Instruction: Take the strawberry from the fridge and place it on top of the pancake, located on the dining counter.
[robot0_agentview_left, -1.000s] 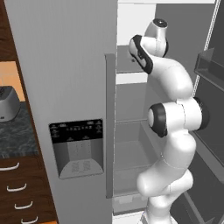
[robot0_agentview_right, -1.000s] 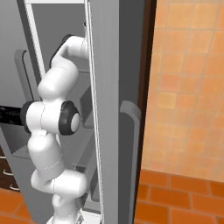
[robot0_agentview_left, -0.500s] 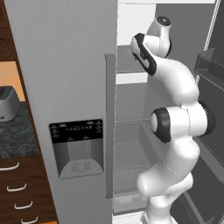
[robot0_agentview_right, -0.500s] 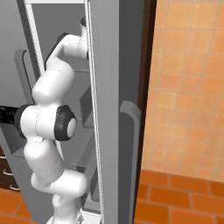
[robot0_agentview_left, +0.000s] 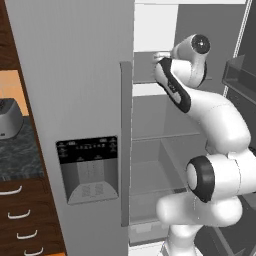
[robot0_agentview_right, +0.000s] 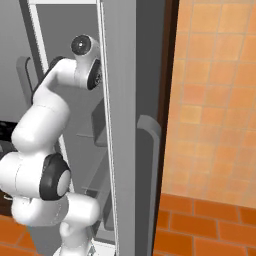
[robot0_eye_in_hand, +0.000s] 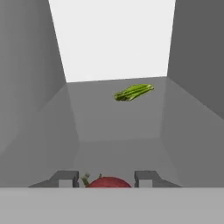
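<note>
Though the grey band cuts off its lower half, I see the strawberry (robot0_eye_in_hand: 108, 182) held between the end effector (robot0_eye_in_hand: 106, 179) fingertips at bottom centre; a green leafy item (robot0_eye_in_hand: 133, 92) lies beyond.

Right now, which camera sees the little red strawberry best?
The hand view. The strawberry sits right between the end effector's two dark fingertips, with a green leafy bunch farther back on the shelf. In both base views the arm reaches into the fridge and the berry is hidden.

The strawberry (robot0_eye_in_hand: 108, 182) sits between the tool (robot0_eye_in_hand: 106, 179) fingertips (leafy item (robot0_eye_in_hand: 133, 92) lies well beyond).
</note>
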